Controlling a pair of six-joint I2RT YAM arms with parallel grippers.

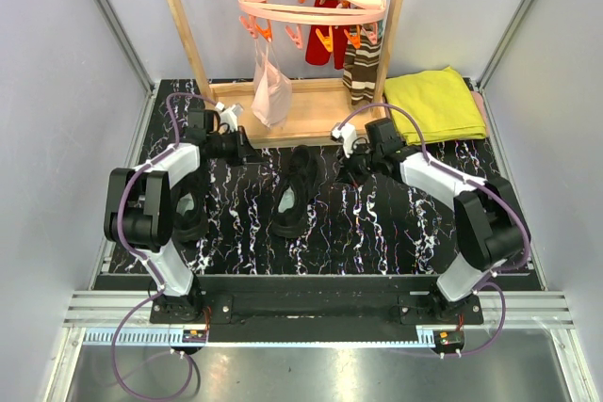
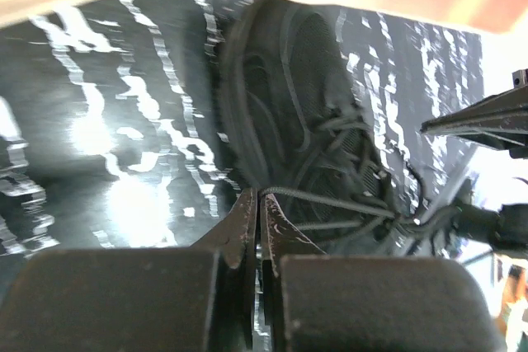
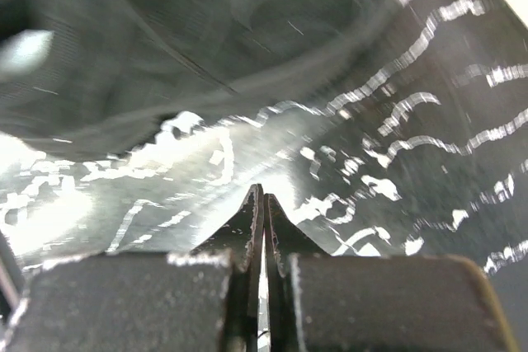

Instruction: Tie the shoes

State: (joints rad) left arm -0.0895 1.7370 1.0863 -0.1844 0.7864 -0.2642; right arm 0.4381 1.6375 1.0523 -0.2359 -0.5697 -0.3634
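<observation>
Shoes first: pair of black low-top lace-up shoes w/ thin black laces, on a black marble-look tabletop (image 1: 377, 233) veined in white. Centre shoe (image 1: 294, 193) lies btwn the two arms, its pale insole end toward the arm bases. Second shoe (image 1: 188, 216) sits under the left arm, mostly hidden.

Left gripper (image 1: 254, 155) is just left of centre shoe's far end, jaws pressed fully together. In its wrist view a thin black lace (image 2: 330, 199) runs taut from the fingertips (image 2: 247, 208) across to the shoe's eyelet area, so I judge it's pinching that lace end.

Right gripper (image 1: 343, 172) is just right of the same shoe, jaws also fully together. Its wrist view is blurred: the shoe is a dark smear beyond the tips, not touching them, and I can't tell whether any lace is caught there.

Step in hand, my guess: drawing lace ends outward to cinch a knot. To do it well I'd pull both sides evenly, low and slow, so the shoe doesn't drag or twist. I'd confirm the right side actually has lace before loading it.
</observation>
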